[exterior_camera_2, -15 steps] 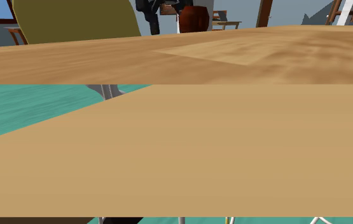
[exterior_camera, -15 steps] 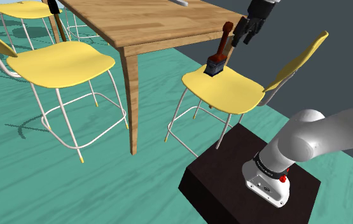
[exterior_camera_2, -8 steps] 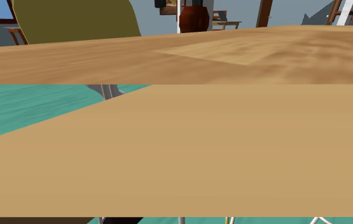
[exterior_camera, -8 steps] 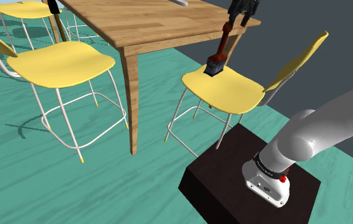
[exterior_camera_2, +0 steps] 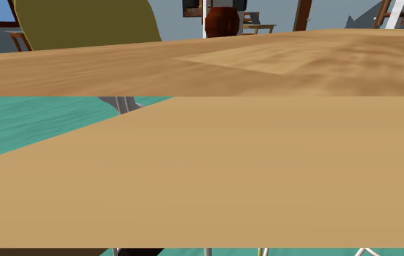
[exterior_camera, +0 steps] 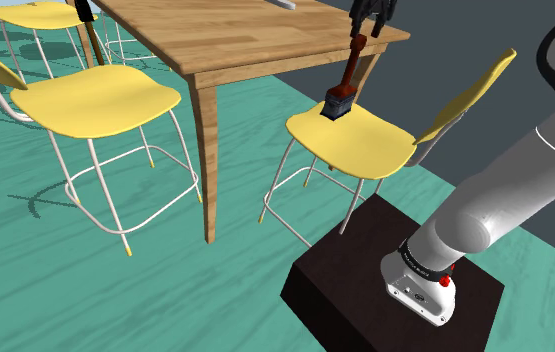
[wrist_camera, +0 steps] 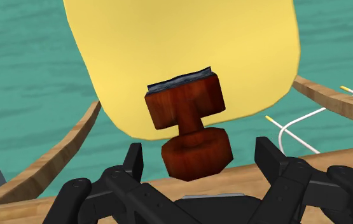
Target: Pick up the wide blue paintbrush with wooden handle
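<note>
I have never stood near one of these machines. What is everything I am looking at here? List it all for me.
Paintbrush: one, reddish-brown handle and dark head, standing head-down on a chair seat, handle up beside the table's corner.
Table: one, light brown wood, shoulder view's upper middle.
Chairs: three, yellow with thin pale legs; two at the shoulder view's left, one by the table's corner bearing the brush.
Floor: teal, all around.
Stand: one, dark box, shoulder view's lower right.
Arm: one, white, rising from the stand.
Pincer: one, black, at the handle's end, fingers apart either side, not touching.
</note>
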### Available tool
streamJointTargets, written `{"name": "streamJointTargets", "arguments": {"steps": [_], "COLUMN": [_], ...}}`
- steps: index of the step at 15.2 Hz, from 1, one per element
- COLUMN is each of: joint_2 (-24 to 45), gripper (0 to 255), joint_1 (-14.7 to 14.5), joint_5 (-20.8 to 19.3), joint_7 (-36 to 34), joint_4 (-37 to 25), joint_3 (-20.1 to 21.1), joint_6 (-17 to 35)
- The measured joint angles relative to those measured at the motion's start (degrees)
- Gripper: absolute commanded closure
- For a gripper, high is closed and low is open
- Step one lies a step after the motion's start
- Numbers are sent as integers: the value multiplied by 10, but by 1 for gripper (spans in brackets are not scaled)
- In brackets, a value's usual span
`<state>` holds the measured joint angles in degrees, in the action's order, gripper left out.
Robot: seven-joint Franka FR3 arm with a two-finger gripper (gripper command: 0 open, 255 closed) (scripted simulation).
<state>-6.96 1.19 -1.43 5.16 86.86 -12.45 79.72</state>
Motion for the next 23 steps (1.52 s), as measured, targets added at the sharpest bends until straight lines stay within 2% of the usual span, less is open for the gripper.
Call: {"name": "streamJointTargets", "arguments": {"steps": [4,5,15,23], "joint_2": [-12,-12,-13,17], "gripper": [0,255,255,255], "joint_1": [0,0,0,1], "joint_5": [-2,-3,-3,3], "joint_7": [-1,-1,-1,3], "joint_4": [40,42,43,-45], "joint_3": [1,1,0,-2], "joint_6": [28,29,31,-29]}}
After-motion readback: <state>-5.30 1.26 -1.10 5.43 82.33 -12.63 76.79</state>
